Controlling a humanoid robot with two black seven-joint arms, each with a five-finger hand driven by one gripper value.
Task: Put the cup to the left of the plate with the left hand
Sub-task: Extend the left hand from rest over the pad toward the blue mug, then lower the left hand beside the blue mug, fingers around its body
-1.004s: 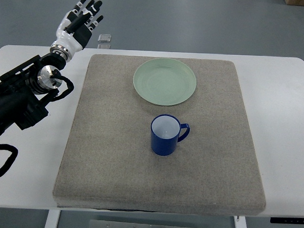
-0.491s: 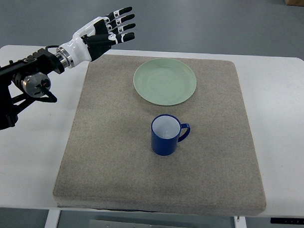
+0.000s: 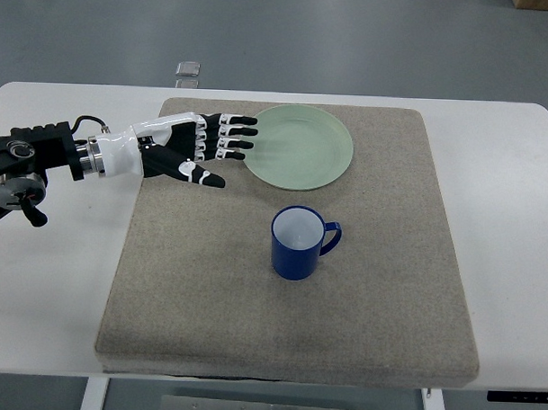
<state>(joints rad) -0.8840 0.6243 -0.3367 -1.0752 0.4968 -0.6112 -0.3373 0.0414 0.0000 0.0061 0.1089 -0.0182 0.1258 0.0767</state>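
We see the left robot hand [image 3: 190, 148] above the far-left part of the grey mat [image 3: 207, 329], with its fingers [image 3: 233, 132] spread and stretched flat toward the plate [image 3: 303, 147]; it holds nothing. The fingertips reach just to the left rim of the plate. We judge the hand is open like this because it prepares to take the cup [image 3: 297, 244], which is not yet grasped. The blue cup stands upright near the middle of the mat, on the near side of the plate and apart from it, handle pointing to the right edge. The mat covers most of the white counter [image 3: 507, 222]. The right hand is not visible.
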